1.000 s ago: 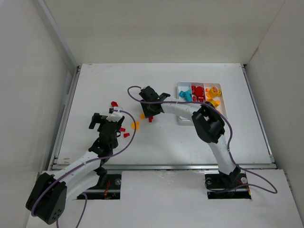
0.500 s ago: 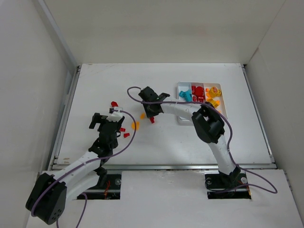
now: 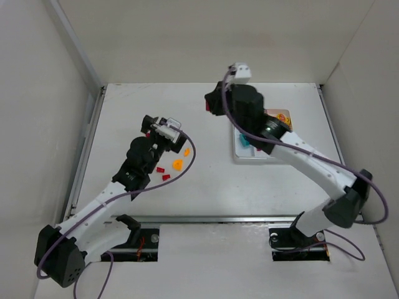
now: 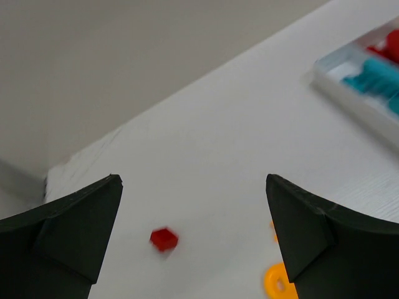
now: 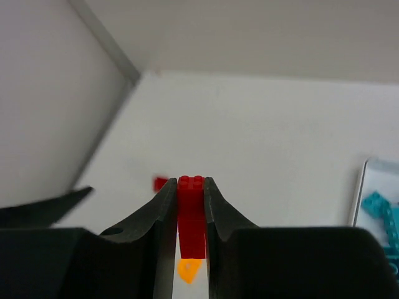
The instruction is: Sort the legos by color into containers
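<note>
Legos [image 3: 177, 164] are lying at six o'clock of the left gripper [image 4: 193, 182], its jaws gaping wide. The right gripper [image 5: 191, 185] is pinching a red lego [image 5: 191, 218].

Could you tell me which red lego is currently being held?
The red brick pinched in the right gripper; other loose reds lie on the table.

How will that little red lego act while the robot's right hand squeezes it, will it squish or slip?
Probably no squish: the red lego shows straight edges while clamped in the right gripper, so it looks stiff. It seems very light, being far smaller than the gripper. It might slip, since its sides look smooth.
</note>
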You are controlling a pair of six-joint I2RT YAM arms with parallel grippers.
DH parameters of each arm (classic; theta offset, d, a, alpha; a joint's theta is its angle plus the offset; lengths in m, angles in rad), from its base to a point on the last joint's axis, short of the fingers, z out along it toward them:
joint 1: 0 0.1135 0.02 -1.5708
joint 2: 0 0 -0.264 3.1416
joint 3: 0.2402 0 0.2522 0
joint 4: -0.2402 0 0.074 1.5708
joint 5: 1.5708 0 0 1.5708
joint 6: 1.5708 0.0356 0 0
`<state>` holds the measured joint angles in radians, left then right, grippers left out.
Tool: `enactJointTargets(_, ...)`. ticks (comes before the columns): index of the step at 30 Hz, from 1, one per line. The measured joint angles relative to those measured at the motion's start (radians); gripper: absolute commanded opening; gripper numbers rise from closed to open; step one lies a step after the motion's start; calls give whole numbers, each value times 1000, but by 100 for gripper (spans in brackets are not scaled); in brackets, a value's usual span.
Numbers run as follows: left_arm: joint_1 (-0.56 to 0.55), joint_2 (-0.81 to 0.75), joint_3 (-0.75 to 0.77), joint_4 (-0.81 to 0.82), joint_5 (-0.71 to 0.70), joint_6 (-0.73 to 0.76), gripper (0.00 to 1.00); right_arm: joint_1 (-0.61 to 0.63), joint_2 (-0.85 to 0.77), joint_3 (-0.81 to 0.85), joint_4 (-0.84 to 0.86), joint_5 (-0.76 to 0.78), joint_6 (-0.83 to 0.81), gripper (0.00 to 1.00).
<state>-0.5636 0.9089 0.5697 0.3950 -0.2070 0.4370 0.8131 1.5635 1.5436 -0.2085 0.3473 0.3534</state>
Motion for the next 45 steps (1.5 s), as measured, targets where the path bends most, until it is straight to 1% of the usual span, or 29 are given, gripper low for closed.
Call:
enactJointTargets(3,0,45,97,48,187,-69,99,0,-134,-21,115,66,21,0)
enactJointTargets(5,0,92,161,59,299,-143,96,0,-193,-58,178,107,48,0)
enactJointTargets(6,0,115,188,63,373,-193,96,0,-210,-76,194,123,61,0)
enactJointTargets(10,0,243,343,57,552,-346,90,0,-212,-131,219,158,101,0)
enactJointTargets(12,0,280,389,58,618,-407,90,0,-204,-159,216,160,119,0)
enactJointTargets(16,-7,311,421,57,737,-478,90,0,-197,-200,214,160,145,0)
enactJointTargets(18,-11,315,422,57,779,-491,86,0,-197,-212,216,159,153,0)
enactJointTargets(20,-12,321,424,56,796,-501,79,0,-200,-219,212,156,165,0)
enactJointTargets(21,-13,326,428,55,797,-506,70,0,-200,-219,214,152,169,0)
enactJointTargets(22,-13,333,434,51,797,-511,66,0,-200,-220,214,149,173,0)
enactJointTargets(25,-13,363,460,40,772,-523,62,0,-206,-227,217,129,193,0)
enactJointTargets(28,-13,384,478,20,744,-530,61,0,-209,-249,217,107,210,0)
enactJointTargets(32,-13,391,486,0,727,-537,55,0,-209,-283,217,76,229,0)
enactJointTargets(33,-12,391,486,-5,725,-538,51,0,-209,-285,215,73,232,0)
enactJointTargets(34,-13,392,486,-6,724,-541,40,0,-209,-285,216,65,237,0)
enactJointTargets(37,-12,392,486,-8,716,-547,25,0,-209,-285,217,46,244,0)
enactJointTargets(38,-10,392,486,-10,710,-547,14,0,-209,-285,217,42,246,0)
enactJointTargets(41,-6,393,486,-21,704,-548,0,-1,-211,-285,219,40,246,0)
enactJointTargets(45,-6,393,486,-22,703,-551,0,-1,-213,-285,217,38,246,0)
